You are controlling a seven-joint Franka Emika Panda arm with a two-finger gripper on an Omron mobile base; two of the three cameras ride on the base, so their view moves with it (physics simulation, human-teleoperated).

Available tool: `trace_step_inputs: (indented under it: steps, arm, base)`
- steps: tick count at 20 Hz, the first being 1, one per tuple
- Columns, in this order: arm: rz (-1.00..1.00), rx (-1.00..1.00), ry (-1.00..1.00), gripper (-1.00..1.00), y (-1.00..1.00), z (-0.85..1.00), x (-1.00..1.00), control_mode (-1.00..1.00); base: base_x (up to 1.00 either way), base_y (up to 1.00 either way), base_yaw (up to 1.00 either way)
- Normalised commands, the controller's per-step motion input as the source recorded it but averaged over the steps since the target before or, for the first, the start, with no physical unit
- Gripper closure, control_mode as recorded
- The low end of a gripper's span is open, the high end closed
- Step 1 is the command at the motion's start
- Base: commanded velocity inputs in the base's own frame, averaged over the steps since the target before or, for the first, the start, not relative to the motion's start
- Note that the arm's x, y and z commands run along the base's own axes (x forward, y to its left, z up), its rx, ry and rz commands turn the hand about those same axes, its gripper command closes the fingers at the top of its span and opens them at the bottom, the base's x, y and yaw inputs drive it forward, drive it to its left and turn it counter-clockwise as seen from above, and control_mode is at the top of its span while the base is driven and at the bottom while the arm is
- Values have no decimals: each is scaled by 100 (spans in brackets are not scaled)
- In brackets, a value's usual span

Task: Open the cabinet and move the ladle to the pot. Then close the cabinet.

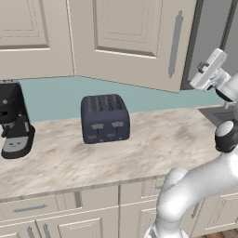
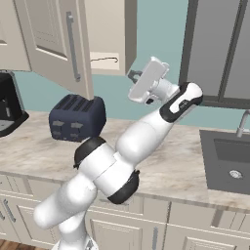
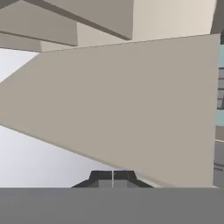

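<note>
The beige upper cabinet (image 2: 110, 29) stands open, its raised-panel door (image 2: 49, 34) swung out to the left with the silver bar handle (image 2: 73, 46) on it. The black ladle (image 2: 104, 60) lies on the plain shelf inside, with its thin handle running sideways. My gripper (image 2: 133, 74) hangs just right of and below the cabinet's bottom corner, apart from the ladle. In the hand view its fingertips (image 3: 105, 176) stand together, shut, with a beige cabinet panel (image 3: 131, 105) close ahead. The door (image 1: 135, 32) also faces the left base view, with the gripper (image 1: 203, 68) to its right. The pot is out of view.
A dark blue toaster (image 1: 105, 118) sits on the marble counter (image 1: 153, 148) under the open door. A black coffee machine (image 1: 14, 121) stands at the far left. A sink (image 2: 229, 161) with a faucet lies to the right, below a window with grey panes (image 2: 219, 49).
</note>
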Motion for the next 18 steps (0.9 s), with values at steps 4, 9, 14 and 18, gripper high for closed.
trace_step_inputs:
  steps: [4,9,14,18]
  arm:
    - [0,0,-11,100,0,0,0,-100]
    - [0,-1,-10,100,11,0,0,-100]
    - [-2,-1,-5,100,24,0,0,-100]
    - [-10,0,-1,100,11,0,0,-100]
  base:
    - [0,0,0]
    - [0,0,0]
    - [0,0,0]
    - [0,0,0]
